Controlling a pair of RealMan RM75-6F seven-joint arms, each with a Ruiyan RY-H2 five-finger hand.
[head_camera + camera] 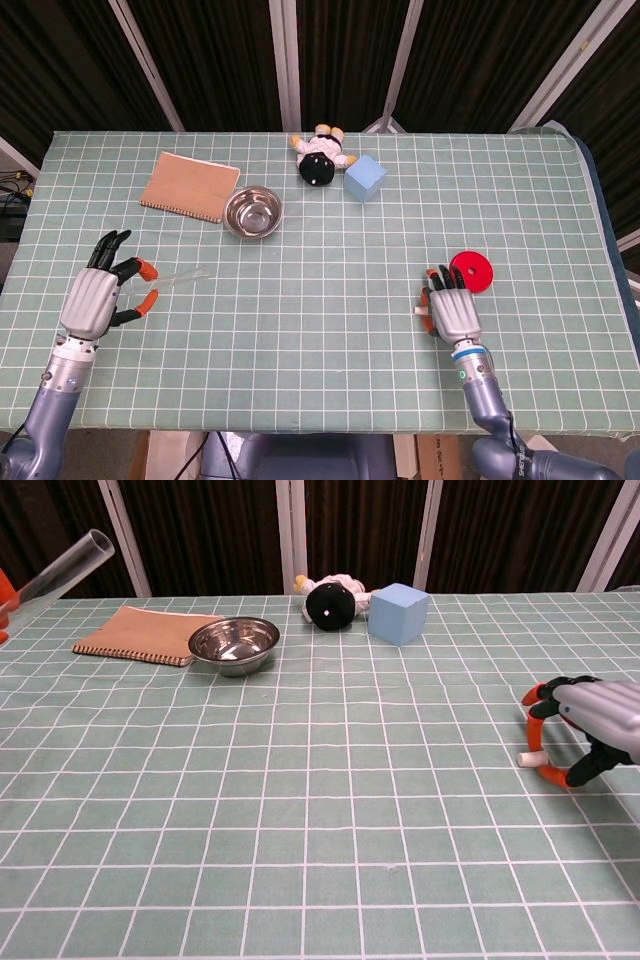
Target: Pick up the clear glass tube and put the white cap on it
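The left hand [95,295] holds the clear glass tube [178,279] pinched between its orange-tipped fingers [146,268], raised off the green gridded tabletop [330,260]; in the chest view the tube tilts upward with its open mouth highest, well to the left of the round steel bowl [252,212]. The right hand [452,311] rests low on the tabletop, far to the right of the bowl and nearer the front edge, its fingers curled around the small white cap [527,759], which lies on the tabletop between two orange fingertips; whether they touch it I cannot tell. A flat red disc [471,270] lies just beyond that hand. A tan spiral notebook [190,186] lies left of the bowl; a black-and-white plush toy [322,155] and a light blue cube [365,178] sit to its right.
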